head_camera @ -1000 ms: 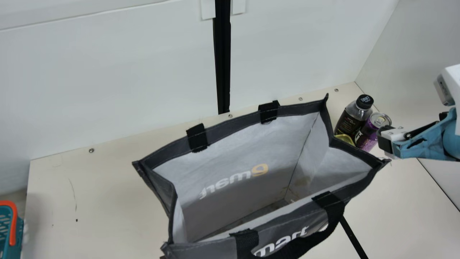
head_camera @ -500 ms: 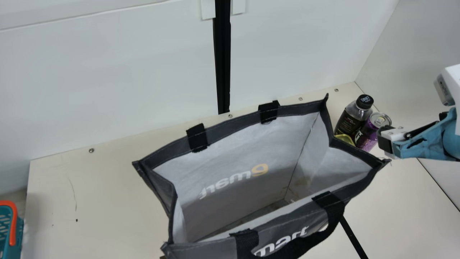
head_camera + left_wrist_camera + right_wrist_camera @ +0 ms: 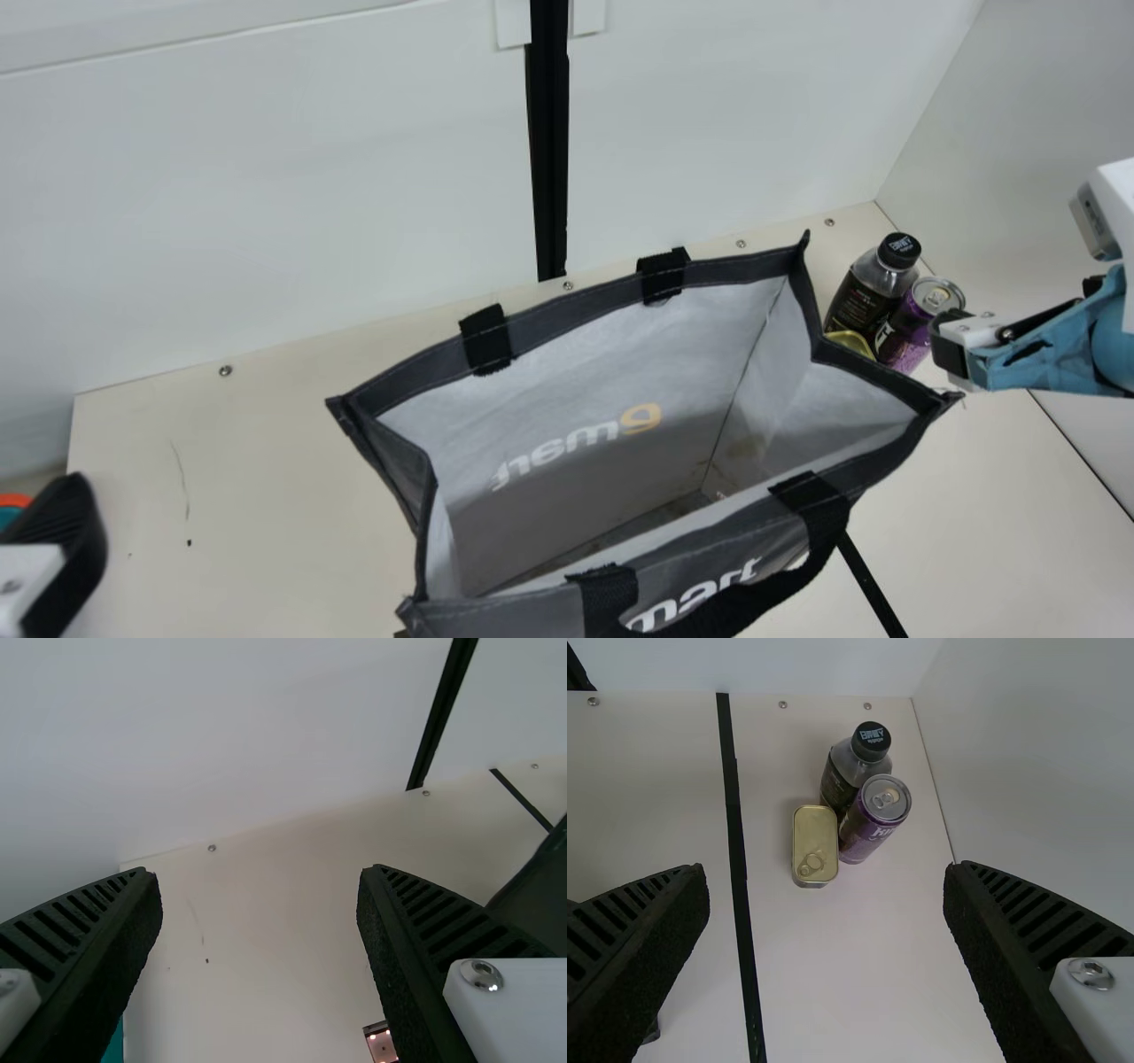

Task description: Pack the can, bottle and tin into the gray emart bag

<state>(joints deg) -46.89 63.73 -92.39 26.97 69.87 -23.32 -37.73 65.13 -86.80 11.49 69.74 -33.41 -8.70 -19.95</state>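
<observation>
Can [image 3: 866,828], bottle [image 3: 842,775], tin [image 3: 813,835] — all 3 sit just beyond the wide-spread right end effector [image 3: 951,347].

The right tool [image 3: 950,344] is held with its two ribbed fingers [image 3: 642,948] spread wide apart, with nothing gripped between them. Beyond the fingertips, a dark-capped bottle [image 3: 841,778] and a purple can [image 3: 865,833] are stood upright, close together, on the counter [image 3: 859,948]. A gold tin [image 3: 815,835] is laid flat just beside them, ring-pull lid up. The counter is crossed by a black strip [image 3: 735,824] and bordered by pale walls [image 3: 1036,771].
</observation>
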